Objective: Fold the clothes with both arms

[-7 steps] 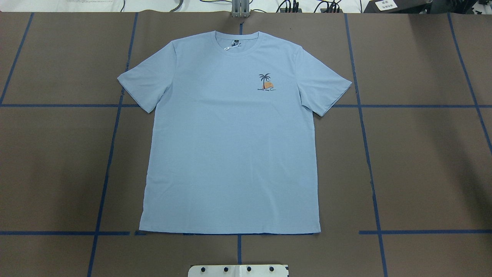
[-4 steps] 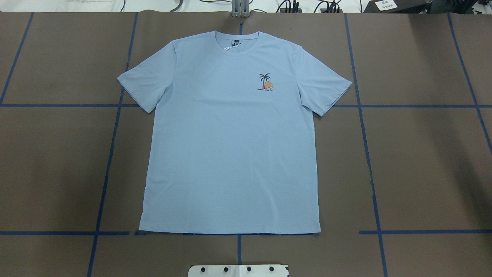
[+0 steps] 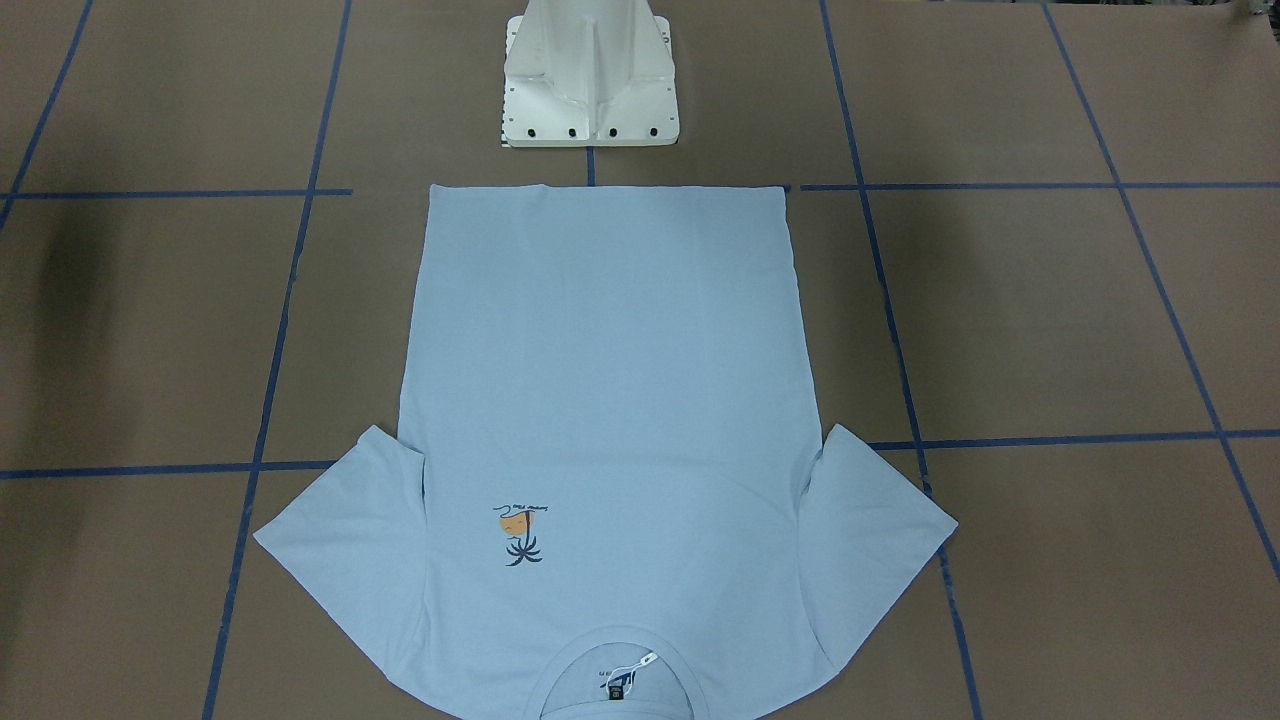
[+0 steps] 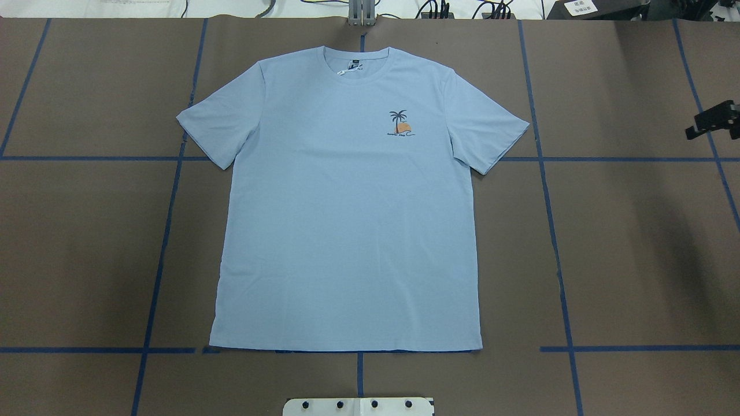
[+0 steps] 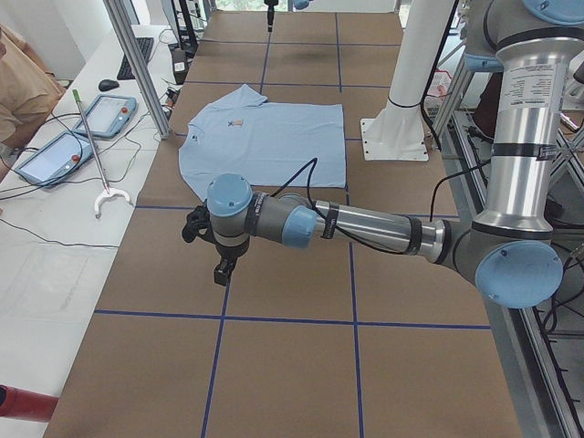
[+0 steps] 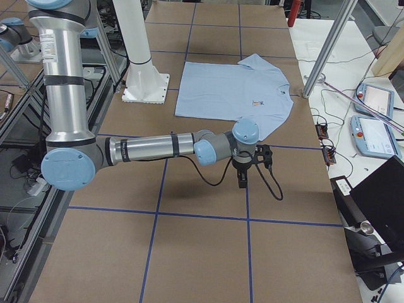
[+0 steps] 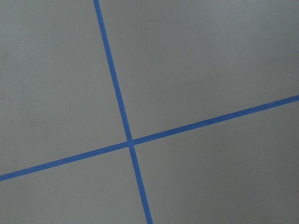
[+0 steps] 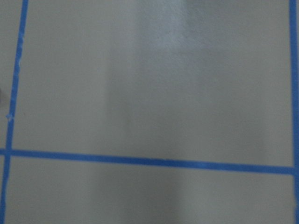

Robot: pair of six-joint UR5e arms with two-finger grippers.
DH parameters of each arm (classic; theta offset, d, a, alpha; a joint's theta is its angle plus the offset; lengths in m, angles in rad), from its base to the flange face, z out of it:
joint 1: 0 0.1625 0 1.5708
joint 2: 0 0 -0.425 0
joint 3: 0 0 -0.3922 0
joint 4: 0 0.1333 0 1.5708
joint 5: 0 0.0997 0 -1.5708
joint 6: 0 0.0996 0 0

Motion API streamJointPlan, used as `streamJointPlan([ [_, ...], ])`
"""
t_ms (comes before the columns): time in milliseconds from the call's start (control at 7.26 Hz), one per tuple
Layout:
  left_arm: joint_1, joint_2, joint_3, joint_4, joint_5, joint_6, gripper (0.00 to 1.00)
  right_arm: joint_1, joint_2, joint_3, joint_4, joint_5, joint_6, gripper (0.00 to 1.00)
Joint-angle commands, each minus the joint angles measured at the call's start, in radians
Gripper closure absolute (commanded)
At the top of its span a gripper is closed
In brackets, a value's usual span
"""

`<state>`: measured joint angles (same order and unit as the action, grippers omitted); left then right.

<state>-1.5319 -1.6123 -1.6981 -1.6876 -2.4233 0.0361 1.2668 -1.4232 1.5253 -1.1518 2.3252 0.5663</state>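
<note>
The light blue T-shirt (image 4: 347, 219) lies flat and face up on the brown table, collar at the far side, hem toward the robot base. Its palm-tree print (image 4: 400, 123) and dark neck label (image 4: 357, 58) show; it also fills the front-facing view (image 3: 600, 380). My right gripper (image 4: 714, 121) shows only partly at the overhead view's right edge, far from the right sleeve; it is open. It hangs above the table in the exterior right view (image 6: 242, 182). My left gripper (image 5: 220, 270) shows only in the exterior left view, above bare table left of the shirt; I cannot tell its state.
The white pedestal base (image 3: 590, 80) stands just behind the hem. Blue tape lines (image 7: 131, 141) cross the brown table. A side bench with tablets (image 5: 105, 114) and a metal post (image 5: 137, 64) borders the far edge. Both wrist views show only table and tape.
The right gripper has come into the overhead view at its right edge. The T-shirt has not moved.
</note>
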Motion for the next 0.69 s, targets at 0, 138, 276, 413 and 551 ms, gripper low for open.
streamJointPlan([
  [0, 0.004, -0.021, 0.007, -0.018, -0.019, -0.047, 0.00, -0.171, 0.188, -0.214, 0.305, -0.157, 0.430, 0.00],
  [138, 0.003, -0.026, 0.014, -0.061, -0.016, -0.056, 0.00, -0.226, 0.263, -0.259, 0.320, -0.282, 0.548, 0.01],
  [276, 0.003, -0.028, 0.030, -0.090, -0.014, -0.080, 0.00, -0.259, 0.303, -0.290, 0.322, -0.334, 0.591, 0.01],
  [413, 0.004, -0.028, 0.073, -0.154, -0.014, -0.085, 0.00, -0.271, 0.320, -0.297, 0.322, -0.367, 0.612, 0.01],
  [551, 0.003, -0.023, 0.125, -0.241, -0.016, -0.085, 0.00, -0.312, 0.335, -0.304, 0.334, -0.439, 0.695, 0.02],
])
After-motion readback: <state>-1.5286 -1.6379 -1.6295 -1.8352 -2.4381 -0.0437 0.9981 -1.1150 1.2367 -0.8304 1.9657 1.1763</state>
